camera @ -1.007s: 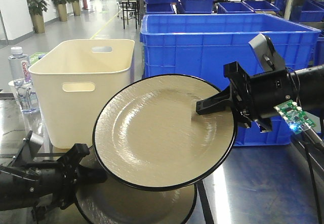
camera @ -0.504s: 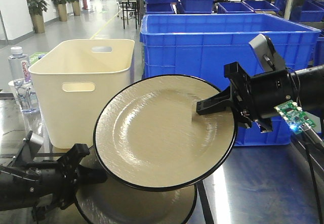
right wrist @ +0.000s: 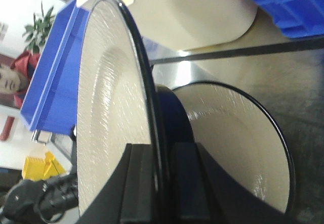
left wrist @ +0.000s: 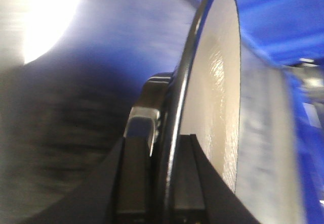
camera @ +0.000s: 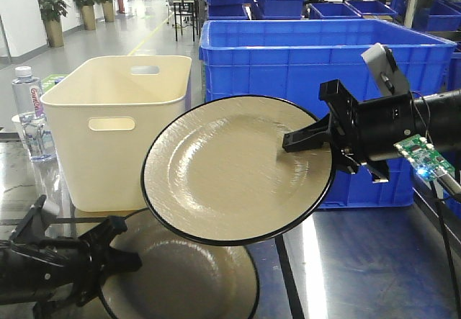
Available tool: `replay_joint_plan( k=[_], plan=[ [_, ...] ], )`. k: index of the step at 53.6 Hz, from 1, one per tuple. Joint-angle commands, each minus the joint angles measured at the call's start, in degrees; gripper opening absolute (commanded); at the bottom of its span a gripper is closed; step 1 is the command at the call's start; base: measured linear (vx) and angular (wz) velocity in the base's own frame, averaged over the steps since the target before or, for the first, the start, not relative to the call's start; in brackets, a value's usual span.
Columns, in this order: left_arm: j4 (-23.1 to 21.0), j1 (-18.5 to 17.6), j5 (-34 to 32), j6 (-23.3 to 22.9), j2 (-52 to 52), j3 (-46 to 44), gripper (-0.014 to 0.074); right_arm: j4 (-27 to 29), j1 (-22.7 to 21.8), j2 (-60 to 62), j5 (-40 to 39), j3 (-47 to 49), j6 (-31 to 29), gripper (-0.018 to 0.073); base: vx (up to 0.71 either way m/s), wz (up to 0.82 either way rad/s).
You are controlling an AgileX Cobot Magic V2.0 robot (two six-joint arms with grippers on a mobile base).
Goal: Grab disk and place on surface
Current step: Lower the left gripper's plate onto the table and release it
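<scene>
— Disk (camera: 230,171) is up in the air, tilted with its face toward us, well clear of the surface (camera: 360,261). The right claw (camera: 289,146) is clamped on its rim, one finger on the face and one behind.
— So the grab is done?
— I'd say so; what's left is the placing. It hangs in front of the crate (camera: 288,52) and beside the tub (camera: 115,124), above a second disk (camera: 187,279) that lies low by the surface.
— And the left claw (camera: 114,250)?
— Closed on that second disk's edge, going by its wrist view, with a finger tight on each side of the rim. Whether that one rests on the surface or hangs just off it, I can't tell.
— What does the next move want?
— My guess: carry the raised one sideways over a bare part, right of the tape line (camera: 284,276). Level it, lower it until the foot sits flat, then let go. Brought straight down, it would land on the other one.
</scene>
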State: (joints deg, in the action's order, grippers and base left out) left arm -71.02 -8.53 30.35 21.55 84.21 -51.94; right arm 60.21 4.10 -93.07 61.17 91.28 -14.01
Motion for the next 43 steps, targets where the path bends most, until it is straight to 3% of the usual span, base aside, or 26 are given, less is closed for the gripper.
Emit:
replay_joint_plan(
  k=[1, 11, 23, 31, 43],
  plan=[
    [0.3, -0.1, -2.3, -4.1, -2.3, -2.0, 0.0001, 6.8, -0.1, 2.9, -2.7, 2.3, 0.7, -0.0008, 0.00, 0.00],
    [4.0, -0.1, -3.2, -4.4, -2.3, -2.0, 0.0005, 5.6, -0.1, 2.9, -2.9, 2.3, 0.7, -0.0006, 0.00, 0.00],
    [13.9, -0.1, -1.4, -4.6, -2.3, -2.0, 0.0079, 5.7, 0.0, 2.5, -3.6, 2.3, 0.9, 0.0000, 0.00, 0.00],
    [18.3, -0.1, -0.6, -7.6, -2.4, -2.0, 0.0266, 6.0, 0.0, 0.7, -3.0, 2.3, 0.9, 0.0002, 0.00, 0.00],
    [20.4, 0.8, -1.1, -7.6, -5.4, -2.0, 0.0594, 6.0, 0.0, -2.0, -2.1, 2.3, 0.9, 0.0002, 0.00, 0.00]
  ],
)
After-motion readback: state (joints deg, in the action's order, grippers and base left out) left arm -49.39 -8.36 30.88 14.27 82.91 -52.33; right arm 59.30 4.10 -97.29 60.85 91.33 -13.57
